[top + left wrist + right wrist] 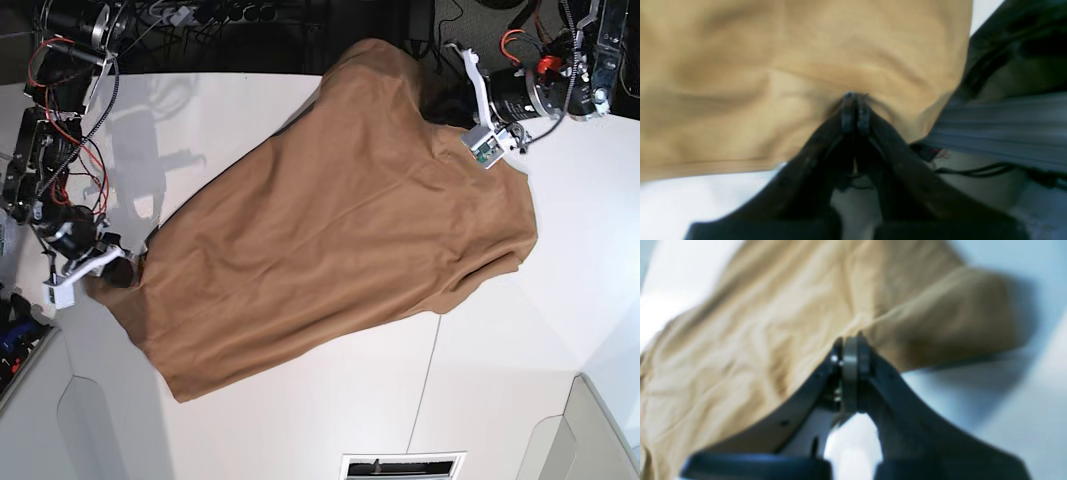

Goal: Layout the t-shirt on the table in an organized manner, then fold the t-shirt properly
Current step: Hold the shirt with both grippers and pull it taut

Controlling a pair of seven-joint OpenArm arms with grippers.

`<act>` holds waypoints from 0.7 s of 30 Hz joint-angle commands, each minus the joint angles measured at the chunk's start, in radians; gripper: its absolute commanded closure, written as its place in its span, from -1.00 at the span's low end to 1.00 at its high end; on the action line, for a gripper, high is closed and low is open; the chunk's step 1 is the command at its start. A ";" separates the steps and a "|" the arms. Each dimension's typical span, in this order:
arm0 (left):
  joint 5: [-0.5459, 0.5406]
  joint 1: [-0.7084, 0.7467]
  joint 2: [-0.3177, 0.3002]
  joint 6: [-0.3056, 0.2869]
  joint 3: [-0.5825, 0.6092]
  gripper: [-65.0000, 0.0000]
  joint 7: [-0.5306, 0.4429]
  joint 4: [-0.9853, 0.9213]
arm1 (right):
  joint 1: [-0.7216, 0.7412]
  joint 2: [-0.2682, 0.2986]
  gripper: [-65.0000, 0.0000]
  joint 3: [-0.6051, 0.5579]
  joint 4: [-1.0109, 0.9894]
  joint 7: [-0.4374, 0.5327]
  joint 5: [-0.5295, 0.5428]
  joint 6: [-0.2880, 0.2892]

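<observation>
The tan-brown t-shirt point(340, 230) lies stretched diagonally over the white table point(520, 400), from the back right down to the front left. My left gripper point(433, 103) is at the shirt's back right end, and in the left wrist view the left gripper point(855, 97) is shut on a pinch of the t-shirt point(773, 66). My right gripper point(128, 270) is at the shirt's left edge. Seen from the right wrist, the right gripper point(850, 341) is shut on the edge of the t-shirt point(750, 333), with the cloth lifted slightly off the table point(1007, 390).
Cables and electronics point(200, 15) line the back edge. A thin dark seam point(428, 375) runs across the tabletop toward a vent slot point(402, 466) at the front edge. The table's front corners are cut at an angle. Blue items point(12, 335) sit beyond the left edge.
</observation>
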 commanded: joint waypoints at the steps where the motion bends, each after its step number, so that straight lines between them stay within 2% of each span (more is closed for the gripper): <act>1: -0.016 0.004 -0.037 -0.006 -0.006 1.00 -0.013 0.039 | -0.011 0.012 1.00 0.013 0.069 -0.006 0.041 0.011; 5: -0.016 -0.011 -0.113 -0.006 -0.006 1.00 -0.034 0.115 | -0.126 0.014 1.00 0.029 0.223 -0.044 0.060 0.010; 10: 0.022 -0.095 -0.127 -0.006 -0.006 1.00 -0.077 0.098 | -0.302 -0.011 1.00 0.029 0.335 -0.045 0.117 0.011; 17: 0.021 -0.310 -0.127 -0.006 -0.005 1.00 -0.119 -0.100 | -0.474 -0.137 1.00 0.027 0.480 -0.050 0.162 0.037; 21: 0.021 -0.421 -0.127 -0.006 -0.005 1.00 -0.127 -0.249 | -0.513 -0.206 1.00 0.027 0.517 -0.053 0.172 0.045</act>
